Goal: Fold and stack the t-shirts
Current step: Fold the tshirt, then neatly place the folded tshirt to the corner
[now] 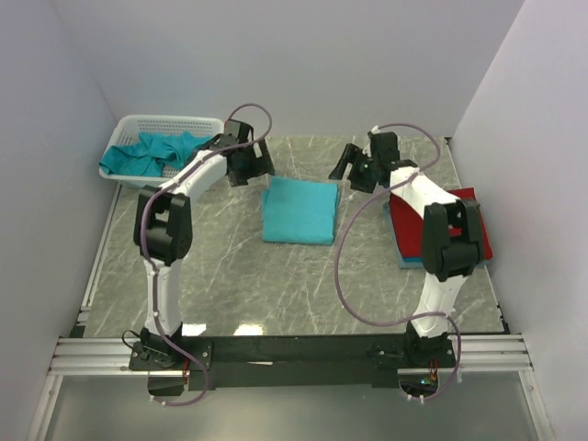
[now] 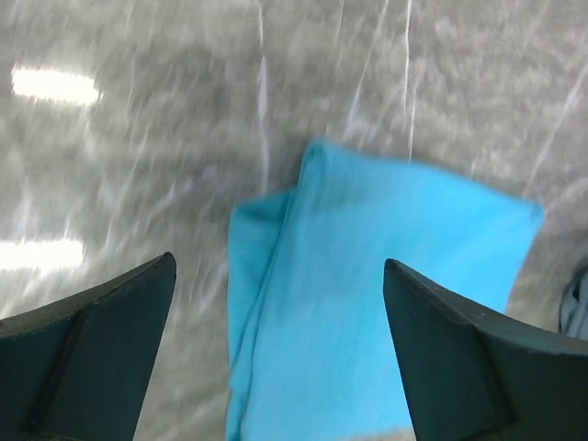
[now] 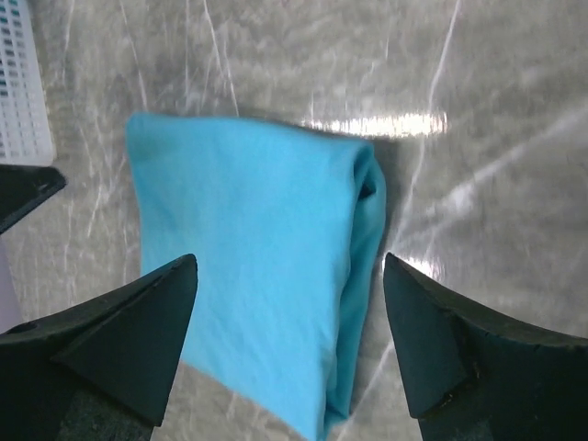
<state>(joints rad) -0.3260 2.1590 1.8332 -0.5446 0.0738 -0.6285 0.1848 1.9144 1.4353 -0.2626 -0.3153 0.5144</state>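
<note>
- Top view: a folded teal cotton t-shirt lies flat in the middle of the grey marbled desk. Loose teal shirts wait in the white plastic mesh basket, and a red-topped stack of folded shirts sits at right.
- Left wrist: left jaws stand wide apart above the shirt, holding nothing.
- Right wrist: right jaws are likewise apart and empty. The fold looks finished; the next move calls for carrying the rectangle to the stack without letting it unfold.

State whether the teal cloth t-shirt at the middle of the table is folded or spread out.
Folded: the teal cloth t-shirt lies as a compact rectangle on the grey marbled table; wrist views show stacked layers along one edge.
</note>
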